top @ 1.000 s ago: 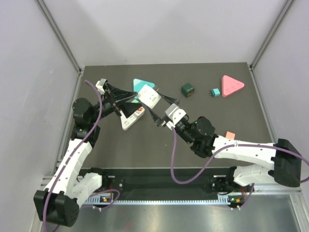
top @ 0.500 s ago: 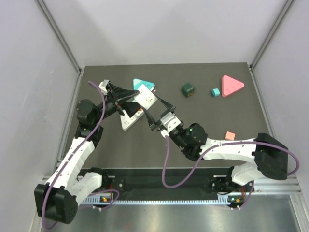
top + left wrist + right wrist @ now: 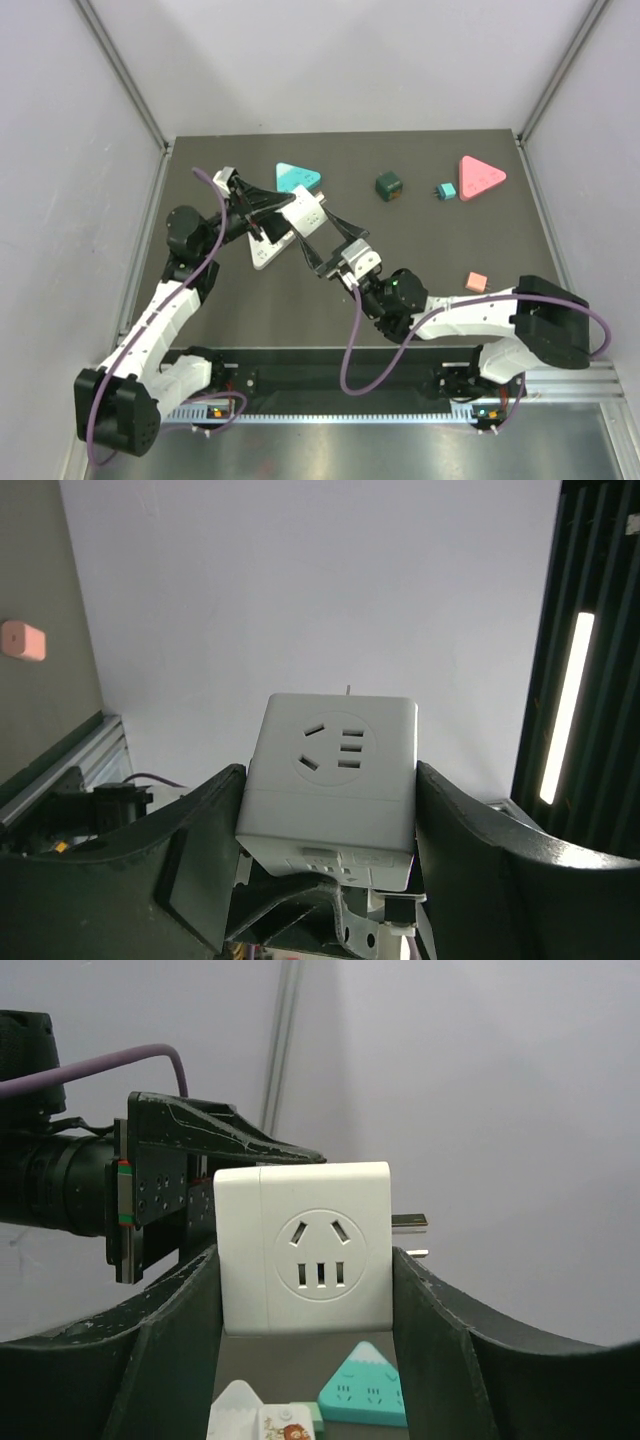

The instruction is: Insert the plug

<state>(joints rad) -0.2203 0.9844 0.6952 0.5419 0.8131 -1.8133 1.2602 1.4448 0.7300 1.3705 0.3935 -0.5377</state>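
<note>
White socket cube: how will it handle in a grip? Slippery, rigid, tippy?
Probably rigid: the white socket cube shows hard moulded plastic, no flex between the right pincer's fingers. Smooth faces may slip or twist. Its prongs jut from one side, so likely slightly off-balance.

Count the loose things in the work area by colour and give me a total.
White: 2 (white cube, white strip)
Teal: 2 (teal triangle, teal plug)
Pink: 2 (pink triangle, pink block)
Green: 1 (green cube)
Total: 7

The plug cube [image 3: 305, 1260] is smooth, matt white plastic with bare metal prongs [image 3: 408, 1222]; the table [image 3: 480, 230] is dark and matt.
</note>
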